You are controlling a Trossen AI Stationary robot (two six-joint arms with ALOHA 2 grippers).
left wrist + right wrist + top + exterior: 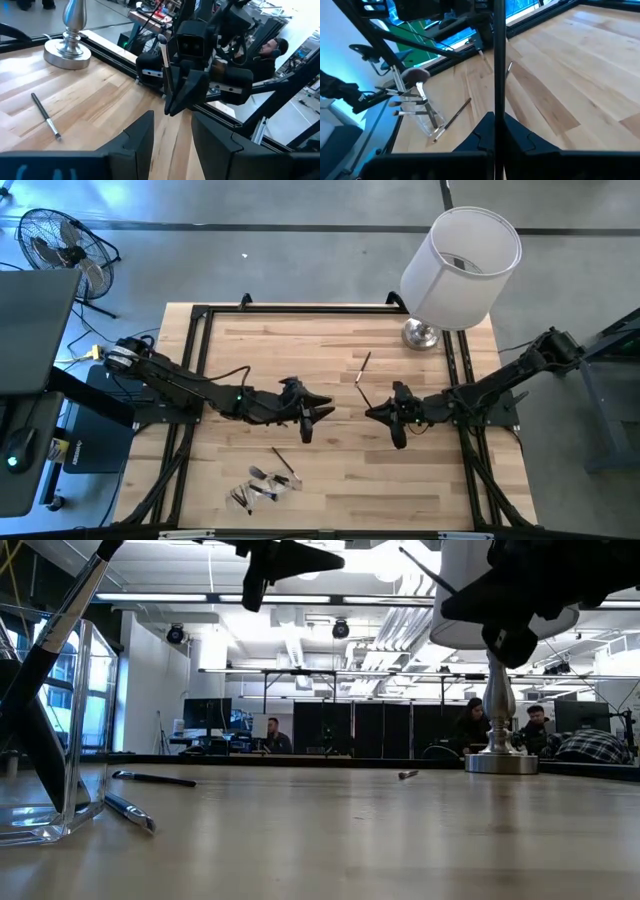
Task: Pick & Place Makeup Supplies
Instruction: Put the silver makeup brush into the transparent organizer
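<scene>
- Wood table (330, 480) is sitting inside a black frame (195, 360) that is running along its left, right and far edges; bare planks are lying open between the two arms at the middle.
- The left gripper (318, 414) is hanging above mid-table with its fingers (137, 140) parted and nothing between them, pointing toward the right arm.
- The right gripper (377, 412) is facing it a short way apart, jaws pinched shut on a thin dark brush (498, 65), which is standing up from the fingertips; the left wrist view is showing that brush (166, 65) upright against the gripper.
- One loose brush (362, 367) is lying on the far planks near the lamp base (422, 334), with open wood around it.
- Another brush (283, 461) is resting on the near-left planks, just beside a clear rigid holder that is holding several more brushes, among them a fluffy-headed one (415, 75).
- A white lamp shade (462, 265) is leaning over the far right corner, hiding the edge beneath it.
- A floor fan (60, 245) is standing off the table at far left; people are sitting at desks in the room beyond.
- In the low view the holder is being cut off at the picture's left edge, and how many brushes are in it is hard to make out.
</scene>
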